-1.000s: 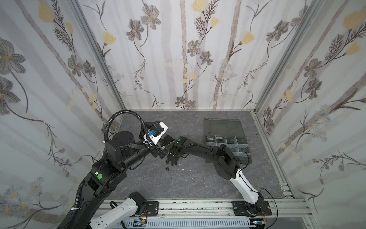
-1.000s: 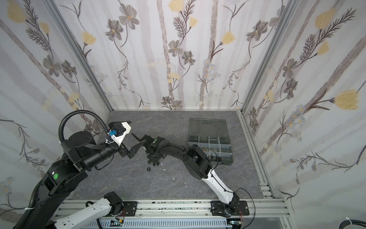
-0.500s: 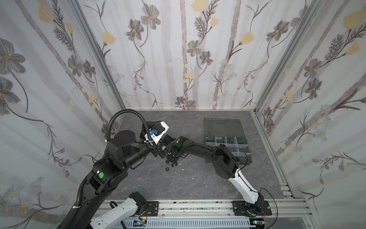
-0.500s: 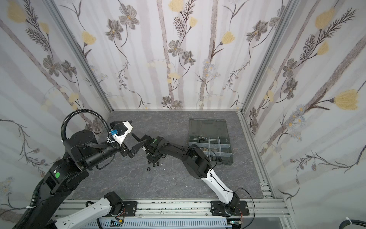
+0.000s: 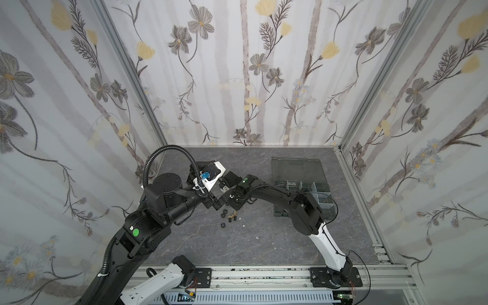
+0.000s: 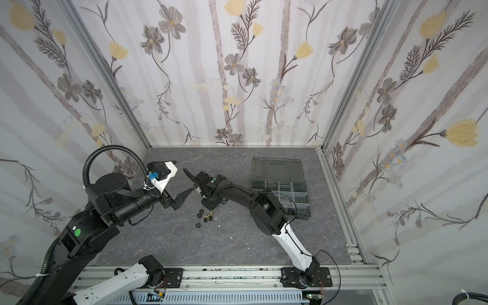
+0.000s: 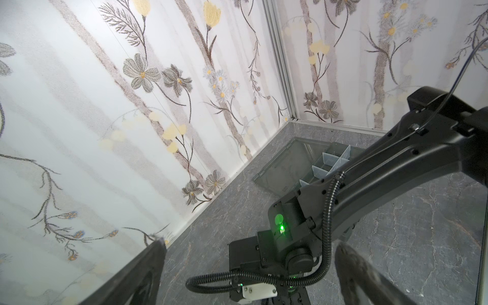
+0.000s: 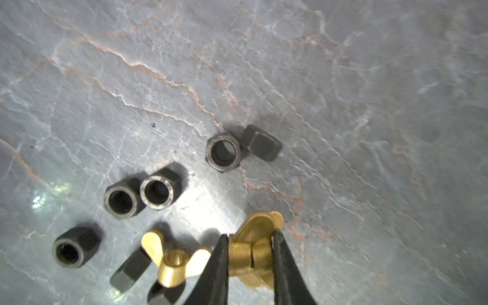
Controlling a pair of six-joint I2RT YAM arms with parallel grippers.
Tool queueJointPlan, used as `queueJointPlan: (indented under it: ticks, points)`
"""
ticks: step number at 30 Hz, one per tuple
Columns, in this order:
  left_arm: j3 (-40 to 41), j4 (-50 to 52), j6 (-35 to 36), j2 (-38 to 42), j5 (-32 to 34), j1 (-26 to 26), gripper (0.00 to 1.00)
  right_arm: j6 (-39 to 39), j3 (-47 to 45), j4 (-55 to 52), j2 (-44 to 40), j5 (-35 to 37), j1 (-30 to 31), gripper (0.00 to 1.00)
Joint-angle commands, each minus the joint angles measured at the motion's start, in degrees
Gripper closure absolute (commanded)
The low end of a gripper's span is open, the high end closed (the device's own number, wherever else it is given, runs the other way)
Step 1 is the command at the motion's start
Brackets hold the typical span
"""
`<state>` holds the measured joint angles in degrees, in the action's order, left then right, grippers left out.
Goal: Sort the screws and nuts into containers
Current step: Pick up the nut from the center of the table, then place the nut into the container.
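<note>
Right pincer is down in the heap and clenched on a brass wing nut, both black fingertips pressed against its barrel, one wing poking out beyond them. Whether the nut has left the surface, I cannot tell. The heap lies on the grey worktop, well apart from the organizer box, so there is a fair carry ahead to the compartments. A second wing nut sits just beside the gripping finger, and black hex nuts are scattered round it, some hole-up, some tipped on edge; no screws show among them. Left pincer hangs released, fingers spread wide with nothing between them, on the heap's side away from the box and close to the right wrist. Now the worries. That hold is narrow tips on a rounded barrel, so the nut could swivel or squirt out on the lift. The neighbouring wing nut is near enough that a dragging finger might knock it or scatter the black ones. The left fingers hover so near the right wrist that a careless rise could clip them. And at the box, the cells look small with clear dividers: an off-centre release could land the piece in the wrong cell or bounce it off a rim.
</note>
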<state>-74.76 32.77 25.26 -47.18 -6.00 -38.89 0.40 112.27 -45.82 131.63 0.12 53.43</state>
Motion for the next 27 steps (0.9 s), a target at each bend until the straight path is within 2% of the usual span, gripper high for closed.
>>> queueJointPlan:
  ticks: [1, 8, 16, 20, 27]
  points:
    - [0.01, -1.74, 0.67, -0.10, 0.37, 0.04, 0.00, 0.74, -2.55, 0.26, -3.31, -1.15, -0.92, 0.88]
    - [0.14, -1.95, 0.67, -0.47, -0.09, 0.05, 0.00, 4.08, -16.47, 3.61, -14.91, -0.08, -5.99, 0.88]
    - [-0.54, -1.49, 0.24, -1.05, -0.20, 0.06, 0.00, 7.09, -33.04, 6.23, -28.88, 2.73, -16.19, 0.87]
    - [-0.30, -1.60, 0.01, -1.10, -0.59, 0.04, 0.00, 7.74, -36.77, 7.07, -32.39, 2.61, -19.87, 0.87]
    - [-0.78, -1.10, -0.12, -1.01, -0.55, 0.05, 0.00, 9.48, -38.39, 6.16, -33.39, 4.03, -24.12, 0.87]
